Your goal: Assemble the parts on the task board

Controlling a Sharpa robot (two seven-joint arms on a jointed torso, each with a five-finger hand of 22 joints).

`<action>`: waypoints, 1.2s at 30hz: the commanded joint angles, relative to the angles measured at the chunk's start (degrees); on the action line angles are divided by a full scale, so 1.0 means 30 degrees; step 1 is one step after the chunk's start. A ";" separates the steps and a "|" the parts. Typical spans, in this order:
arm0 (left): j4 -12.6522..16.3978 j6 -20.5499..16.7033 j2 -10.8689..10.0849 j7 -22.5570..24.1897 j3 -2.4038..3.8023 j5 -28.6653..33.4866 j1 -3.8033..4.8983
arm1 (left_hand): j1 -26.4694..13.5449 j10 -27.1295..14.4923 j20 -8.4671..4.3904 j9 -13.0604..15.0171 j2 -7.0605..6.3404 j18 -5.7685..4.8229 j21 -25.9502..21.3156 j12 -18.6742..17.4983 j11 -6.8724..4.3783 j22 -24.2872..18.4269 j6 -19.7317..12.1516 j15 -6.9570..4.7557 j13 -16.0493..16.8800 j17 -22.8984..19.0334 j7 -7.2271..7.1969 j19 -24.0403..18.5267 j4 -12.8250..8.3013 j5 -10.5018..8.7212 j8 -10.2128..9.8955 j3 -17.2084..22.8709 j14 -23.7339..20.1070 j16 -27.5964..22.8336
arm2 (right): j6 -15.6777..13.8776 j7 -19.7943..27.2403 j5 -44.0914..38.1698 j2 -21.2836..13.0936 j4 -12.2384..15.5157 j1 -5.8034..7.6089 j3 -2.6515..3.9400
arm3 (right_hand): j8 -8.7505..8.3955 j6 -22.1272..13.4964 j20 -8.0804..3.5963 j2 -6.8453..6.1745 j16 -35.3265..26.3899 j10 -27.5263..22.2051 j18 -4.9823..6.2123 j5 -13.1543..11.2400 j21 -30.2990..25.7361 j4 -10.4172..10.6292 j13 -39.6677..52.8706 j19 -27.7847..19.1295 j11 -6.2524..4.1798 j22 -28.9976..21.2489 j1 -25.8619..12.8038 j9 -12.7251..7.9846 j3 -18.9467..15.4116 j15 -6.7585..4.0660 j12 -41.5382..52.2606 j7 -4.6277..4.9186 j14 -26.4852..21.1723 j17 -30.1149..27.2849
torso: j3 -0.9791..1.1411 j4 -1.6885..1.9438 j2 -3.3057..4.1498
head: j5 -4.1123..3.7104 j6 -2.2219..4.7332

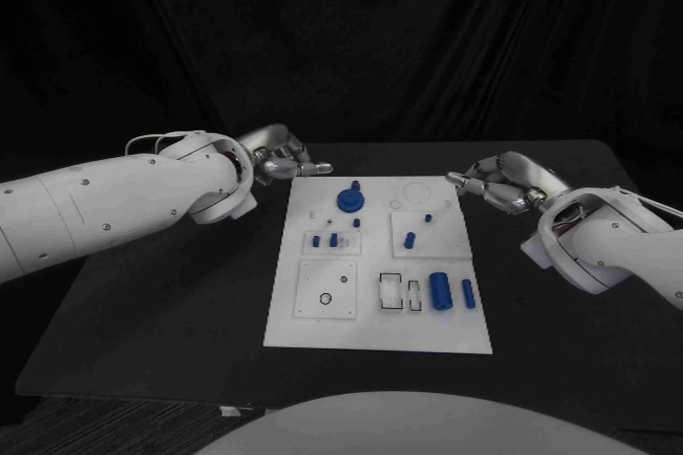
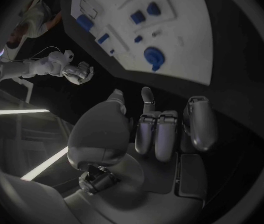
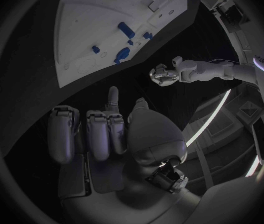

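The board [image 2: 188, 55] is running past the left wrist view's rim; the blue parts [image 1: 325, 219] on it are staying large enough to make out.

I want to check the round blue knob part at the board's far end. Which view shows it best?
The head view: the round blue knob part sits unobstructed on the task board. Both wrist views show it bent by the fisheye.

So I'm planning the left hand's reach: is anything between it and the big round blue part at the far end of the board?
Nothing visible. The left hand hovers off the task board's far left corner, holding nothing, and only bare white board lies between it and the round blue part.
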 commanded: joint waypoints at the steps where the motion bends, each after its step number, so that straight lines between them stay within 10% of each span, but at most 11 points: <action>1: -0.0468 -0.5136 0.0285 0.8488 0.0009 -0.2538 0.0129 | 0.1734 0.1991 0.0139 0.0156 0.0108 -0.0722 0.1564 -0.0012 0.0364 0.3902 -0.1508 0.0219 0.5022 0.5026 0.0364 0.0788 -0.0206 0.1527 -0.0372 0.0233 0.2017 0.0049 | -0.0509 0.0221 -0.0051 -0.0030 -0.0005 -0.0038 0.0013 | 0.0100 0.0027 -0.0113 -0.0076 0.0000 0.2001 0.0049 0.0030 0.0067 0.0038 0.4974 0.0928 -0.0184 0.4341 0.0128 -0.0024 -0.0044 -0.0126 -0.0058 -0.0155 0.2001 0.4957 | -0.0003 0.0009 -0.0012 | 0.0025 -0.0004; 4: -0.0890 -0.5104 0.0605 1.0349 0.0005 -0.4960 0.0120 | 0.5967 -0.6748 0.0355 -0.0947 0.0214 -0.0749 0.1815 -0.6804 0.0705 0.3940 -0.4795 0.0590 -0.2043 0.5026 0.0715 0.0634 -0.0003 0.0409 -0.1708 0.2461 0.2017 0.0049 | -0.0659 0.0483 -0.0051 -0.0040 -0.0046 -0.0038 0.0013 | 0.0110 0.0044 -0.0114 -0.0091 0.0022 0.2001 0.0035 0.0020 0.0114 0.0040 0.4974 0.0958 -0.0187 0.4360 0.0121 -0.0024 -0.0060 -0.0127 -0.0058 -0.0159 0.2009 0.4989 | 0.0007 0.0000 -0.0004 | -0.0016 -0.0004; 5: -0.1042 -0.4694 0.0776 1.0420 0.0004 -0.6013 0.0060 | 0.6653 -1.2996 0.0559 -0.1982 0.0004 -0.0703 0.1463 -1.2286 0.1011 0.3830 -0.5722 0.0858 -0.6649 0.5026 0.0951 0.0312 0.0160 0.0100 -0.2698 0.3114 0.2017 0.0049 | -0.0699 0.0588 -0.0051 -0.0046 -0.0071 -0.0037 0.0013 | 0.0113 0.0051 -0.0115 -0.0095 0.0024 0.2001 0.0025 0.0017 0.0149 0.0040 0.4974 0.0979 -0.0188 0.4373 0.0119 -0.0023 -0.0065 -0.0128 -0.0058 -0.0161 0.2009 0.4993 | 0.0000 -0.0012 0.0007 | -0.0003 -0.0004; 6: -0.1094 -0.4526 0.0838 1.0408 0.0004 -0.6310 0.0035 | 0.6809 -1.3833 0.0728 -0.2885 -0.0163 -0.0693 0.1331 -1.3489 0.1377 0.3784 -0.5887 0.1284 -0.7345 0.4278 0.0914 0.0138 0.0130 0.0154 -0.3275 0.3491 0.1357 -0.0331 | -0.0708 0.0613 -0.0051 -0.0047 -0.0076 -0.0037 0.0013 | 0.0113 0.0051 -0.0115 -0.0095 0.0024 0.2001 0.0025 0.0017 0.0149 0.0040 0.4974 0.0979 -0.0188 0.4373 0.0119 -0.0023 -0.0065 -0.0128 -0.0058 -0.0161 0.2009 0.4993 | 0.0006 -0.0014 0.0018 | 0.0002 -0.0004; 7: -0.1316 -0.3839 0.1073 1.0245 0.0003 -0.7138 -0.0060 | 0.7039 -1.6190 0.1190 -0.5794 -0.0773 -0.0652 0.1052 -1.7737 0.2161 0.3667 -0.5775 0.1824 -1.0527 0.2255 0.0259 -0.0199 -0.0112 0.0450 -0.5049 0.4491 0.0000 -0.1550 | -0.0724 0.0685 -0.0051 -0.0054 -0.0085 -0.0037 0.0013 | 0.0113 0.0051 -0.0115 -0.0095 0.0024 0.2001 0.0025 0.0017 0.0149 0.0040 0.4974 0.0979 -0.0188 0.4373 0.0119 -0.0023 -0.0065 -0.0128 -0.0058 -0.0161 0.2009 0.4993 | 0.0003 0.0001 0.0002 | -0.0003 -0.0004; 9: -0.1676 -0.2911 0.1423 0.9918 0.0003 -0.7847 -0.0199 | 0.7569 -1.6025 0.1126 -0.9322 -0.1590 -0.0642 0.1708 -2.0195 0.1860 0.3807 -0.4664 0.1124 -1.4136 0.2425 0.0301 0.0313 -0.0133 0.0540 -0.6874 0.5769 0.0571 -0.1353 | -0.0715 0.0751 -0.0051 -0.0058 -0.0080 -0.0037 0.0013 | 0.0117 0.0059 -0.0115 -0.0097 0.0036 0.2001 0.0016 0.0016 0.0181 0.0040 0.4974 0.0999 -0.0190 0.4386 0.0119 -0.0023 -0.0068 -0.0129 -0.0058 -0.0163 0.2014 0.5011 | 0.0013 -0.0026 0.0027 | 0.0068 -0.0004; 12: -0.2279 -0.1842 0.1970 0.9385 0.0003 -0.8493 -0.0419 | 0.8399 -1.5386 0.0745 -1.1187 -0.2218 -0.0664 0.1926 -2.2332 0.1600 0.3807 -0.3566 0.0703 -1.6974 0.2804 -0.0360 0.0801 -0.0960 0.0718 -0.8013 0.6265 0.1152 -0.1110 | -0.0671 0.0800 -0.0051 -0.0056 -0.0057 -0.0037 0.0013 | 0.0117 0.0059 -0.0115 -0.0097 0.0036 0.2001 0.0016 0.0016 0.0181 0.0040 0.4974 0.0999 -0.0190 0.4386 0.0119 -0.0023 -0.0068 -0.0129 -0.0058 -0.0163 0.2014 0.5011 | 0.0003 -0.0050 0.0060 | 0.0112 -0.0004; 18: -0.3117 -0.0219 0.2823 0.8236 0.0006 -1.1042 -0.0876 | 0.8612 -1.4017 0.0441 -1.3088 -0.2653 -0.0578 0.1420 -2.3513 0.1150 0.3650 -0.1609 0.0365 -1.9495 0.2529 -0.0505 0.0746 -0.1756 -0.0012 -0.8604 0.6325 0.1169 -0.1268 | -0.0596 0.0852 -0.0050 0.0003 -0.0084 -0.0038 0.0013 | 0.0117 0.0059 -0.0115 -0.0097 0.0036 0.2001 0.0016 0.0016 0.0181 0.0040 0.4974 0.0999 -0.0190 0.4386 0.0119 -0.0023 -0.0068 -0.0129 -0.0058 -0.0163 0.2014 0.5011 | -0.0017 -0.0020 0.0045 | 0.0044 -0.0004; 36: -0.3430 0.0751 0.3995 0.6900 0.0008 -1.2303 -0.1473 | 0.8062 -1.1048 0.0239 -1.4895 -0.2619 -0.0518 0.0837 -2.3964 0.0968 0.3579 0.0698 0.0175 -2.1258 0.1719 0.0051 0.0665 -0.1721 0.0464 -0.8865 0.6560 0.0944 -0.1676 | -0.0631 0.0987 -0.0049 0.0029 -0.0023 -0.0041 0.0013 | 0.0158 0.0137 -0.0132 -0.0243 0.0027 0.2001 0.0020 -0.0056 0.0166 -0.0026 0.4974 0.1000 -0.0217 0.4384 0.0259 -0.0030 -0.0133 -0.0148 -0.0058 -0.0192 0.2011 0.4998 | 0.0006 -0.0007 0.0034 | -0.0111 -0.0004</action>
